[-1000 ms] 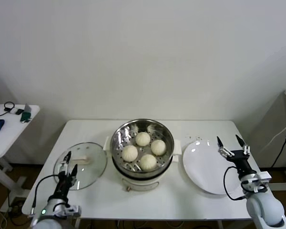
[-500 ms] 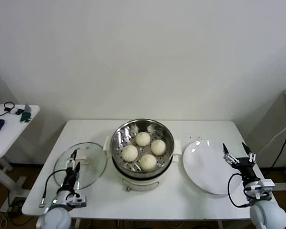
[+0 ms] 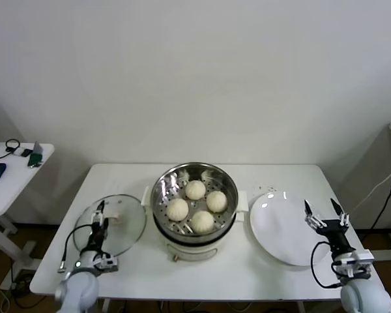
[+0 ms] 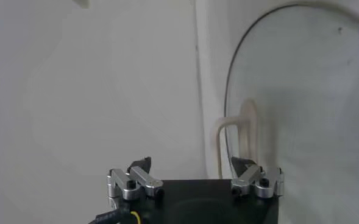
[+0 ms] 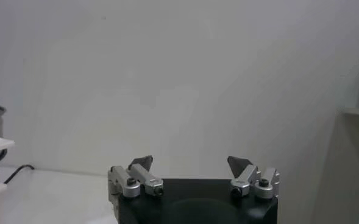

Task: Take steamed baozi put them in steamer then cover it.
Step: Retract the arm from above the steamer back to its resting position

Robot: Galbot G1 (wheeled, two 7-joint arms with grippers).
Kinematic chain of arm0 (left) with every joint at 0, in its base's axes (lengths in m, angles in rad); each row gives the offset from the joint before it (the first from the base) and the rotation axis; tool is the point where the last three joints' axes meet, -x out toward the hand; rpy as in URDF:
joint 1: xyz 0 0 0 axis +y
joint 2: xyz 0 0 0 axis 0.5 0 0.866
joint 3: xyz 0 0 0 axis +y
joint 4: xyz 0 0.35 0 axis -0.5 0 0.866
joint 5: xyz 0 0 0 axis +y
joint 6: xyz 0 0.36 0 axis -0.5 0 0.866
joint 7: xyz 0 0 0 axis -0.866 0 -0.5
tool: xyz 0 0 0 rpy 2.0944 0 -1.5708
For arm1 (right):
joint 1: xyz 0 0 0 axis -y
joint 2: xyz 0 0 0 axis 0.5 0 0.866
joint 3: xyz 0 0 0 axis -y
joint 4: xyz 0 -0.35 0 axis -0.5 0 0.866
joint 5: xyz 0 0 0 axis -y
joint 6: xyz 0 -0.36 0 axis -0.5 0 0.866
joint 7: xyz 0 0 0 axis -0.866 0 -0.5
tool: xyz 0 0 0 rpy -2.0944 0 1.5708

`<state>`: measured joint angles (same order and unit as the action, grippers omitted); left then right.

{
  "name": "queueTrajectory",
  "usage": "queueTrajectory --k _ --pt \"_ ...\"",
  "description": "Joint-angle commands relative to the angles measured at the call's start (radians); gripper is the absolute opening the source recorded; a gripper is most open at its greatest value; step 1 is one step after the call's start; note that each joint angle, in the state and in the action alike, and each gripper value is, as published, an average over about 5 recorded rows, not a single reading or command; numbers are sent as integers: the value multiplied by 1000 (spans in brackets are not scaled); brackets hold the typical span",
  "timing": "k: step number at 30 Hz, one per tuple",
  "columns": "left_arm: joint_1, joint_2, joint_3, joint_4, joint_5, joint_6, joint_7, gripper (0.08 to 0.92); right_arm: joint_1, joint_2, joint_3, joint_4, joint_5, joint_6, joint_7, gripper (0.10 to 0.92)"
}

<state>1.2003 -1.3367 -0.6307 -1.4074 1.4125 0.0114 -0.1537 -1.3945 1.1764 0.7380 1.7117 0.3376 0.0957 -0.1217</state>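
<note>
Several cream-white baozi point(image 3: 195, 190) lie inside the steel steamer point(image 3: 176, 175) at the table's middle. The glass cover point(image 3: 127, 231) lies flat on the table to its left, cream handle point(image 3: 115, 218) up. My left gripper point(image 3: 101, 220) hovers open over the cover's near-left part, close to the handle. In the left wrist view the handle point(image 4: 247, 131) stands just beyond one finger of that gripper point(image 4: 194, 164), with nothing between the fingers. My right gripper point(image 3: 320, 208) is open and empty at the right edge of the white plate point(image 3: 280, 231); it shows in the right wrist view as well point(image 5: 191, 161).
The table's front edge runs just below both arms. A small side table point(image 3: 13, 179) with a mouse and cables stands at the far left. The wall lies behind the table.
My left gripper has moved forward over the cover toward its handle. The right gripper has drawn back and to the right, off the plate. Both stayed open.
</note>
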Motion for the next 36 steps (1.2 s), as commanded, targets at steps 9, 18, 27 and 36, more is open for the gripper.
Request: queueTrajectory --k 9,18,27,36 --pt "-88 15 8 99 -40 -15 -23 823 -9 29 0 -18 -59 21 -22 823" --pt "-90 12 9 113 -48 -30 -12 663 1 42 -3 -24 -85 26 -30 823" --pt "-78 15 11 88 -68 -29 -9 403 14 52 -6 -33 -112 33 -30 823" --pt "-31 46 14 -37 -117 -4 4 169 30 51 -17 -45 -129 39 -30 823"
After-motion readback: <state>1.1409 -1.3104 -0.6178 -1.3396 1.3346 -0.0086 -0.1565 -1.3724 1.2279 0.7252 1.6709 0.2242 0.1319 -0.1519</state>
